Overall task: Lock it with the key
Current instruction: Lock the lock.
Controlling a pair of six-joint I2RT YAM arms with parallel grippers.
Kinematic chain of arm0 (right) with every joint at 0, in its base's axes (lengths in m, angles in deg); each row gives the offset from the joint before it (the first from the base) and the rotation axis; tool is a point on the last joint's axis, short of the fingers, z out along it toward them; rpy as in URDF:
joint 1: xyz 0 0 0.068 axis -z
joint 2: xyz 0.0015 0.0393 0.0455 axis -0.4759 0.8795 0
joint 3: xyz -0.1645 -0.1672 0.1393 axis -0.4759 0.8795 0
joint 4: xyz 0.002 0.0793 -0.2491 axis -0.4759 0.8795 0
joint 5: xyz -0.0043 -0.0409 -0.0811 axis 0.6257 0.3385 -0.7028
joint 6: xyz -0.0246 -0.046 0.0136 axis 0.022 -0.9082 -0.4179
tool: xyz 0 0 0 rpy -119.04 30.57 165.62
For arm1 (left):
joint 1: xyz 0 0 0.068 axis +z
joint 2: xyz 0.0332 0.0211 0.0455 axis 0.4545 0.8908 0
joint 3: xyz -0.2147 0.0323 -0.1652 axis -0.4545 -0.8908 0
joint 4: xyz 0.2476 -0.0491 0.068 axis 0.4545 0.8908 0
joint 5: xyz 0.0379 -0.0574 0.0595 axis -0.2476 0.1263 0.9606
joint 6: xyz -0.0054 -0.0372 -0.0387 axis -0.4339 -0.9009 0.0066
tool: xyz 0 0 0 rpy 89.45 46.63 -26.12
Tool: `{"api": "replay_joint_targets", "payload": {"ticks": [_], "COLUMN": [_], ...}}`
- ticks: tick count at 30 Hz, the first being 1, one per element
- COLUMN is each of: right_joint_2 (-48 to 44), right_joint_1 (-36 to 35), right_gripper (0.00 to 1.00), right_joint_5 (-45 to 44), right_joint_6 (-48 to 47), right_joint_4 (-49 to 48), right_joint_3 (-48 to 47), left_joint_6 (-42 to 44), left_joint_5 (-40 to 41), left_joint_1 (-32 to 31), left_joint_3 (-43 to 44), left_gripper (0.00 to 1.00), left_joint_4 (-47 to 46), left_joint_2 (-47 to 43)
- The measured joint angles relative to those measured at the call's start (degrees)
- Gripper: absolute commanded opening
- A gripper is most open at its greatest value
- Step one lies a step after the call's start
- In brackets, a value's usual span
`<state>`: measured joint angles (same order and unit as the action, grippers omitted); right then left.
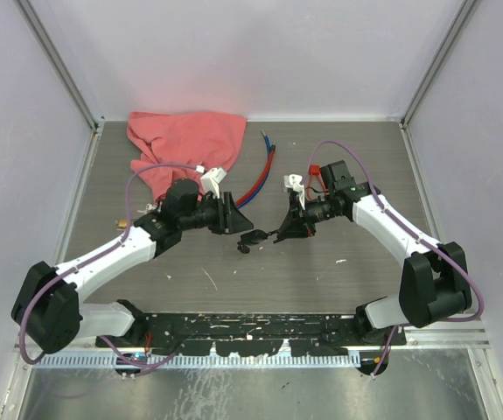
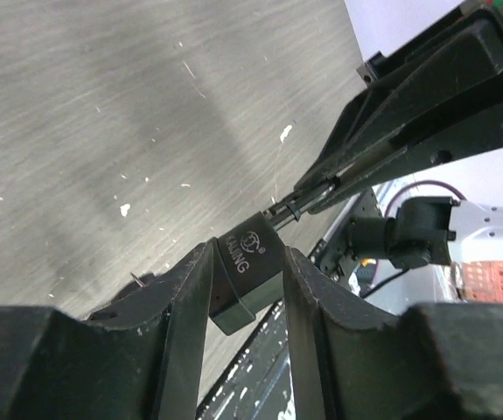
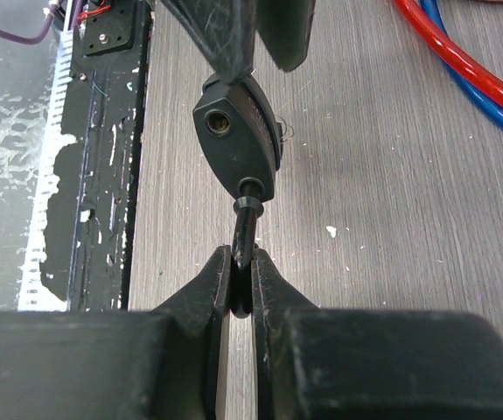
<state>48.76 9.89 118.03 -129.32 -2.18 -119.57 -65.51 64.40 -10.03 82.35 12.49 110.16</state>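
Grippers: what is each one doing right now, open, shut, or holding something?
Left gripper: partly open and closing, empty, right by the padlock.
Right gripper: closed on the key, whose tip is in the padlock.

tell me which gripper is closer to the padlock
Left. The left gripper has its fingertips right by the padlock; the right gripper sits off it, pinching the key pushed into it.

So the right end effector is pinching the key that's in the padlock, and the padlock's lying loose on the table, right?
Not loose on the table: the padlock hangs in the air on the key. The right end effector does pinch the key that's in it.
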Motion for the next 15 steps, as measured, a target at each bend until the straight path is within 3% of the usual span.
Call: {"api": "replay_joint_targets", "payload": {"ticks": [15], "right_joint_2": [0.0], "right_joint_1": [0.0], "right_gripper": [0.01], "right_joint_5": [-1.14], "right_joint_6": [0.17], "right_joint_4": [0.26], "right_joint_3": [0.0], "left_joint_6": [-6.49], "left_joint_5": [-13.66], "left_joint_1": [-2.67], "left_joint_3": [-2.54], "left_gripper": [0.38], "left_joint_4": [-5.27], "left_joint_2": [5.66]}}
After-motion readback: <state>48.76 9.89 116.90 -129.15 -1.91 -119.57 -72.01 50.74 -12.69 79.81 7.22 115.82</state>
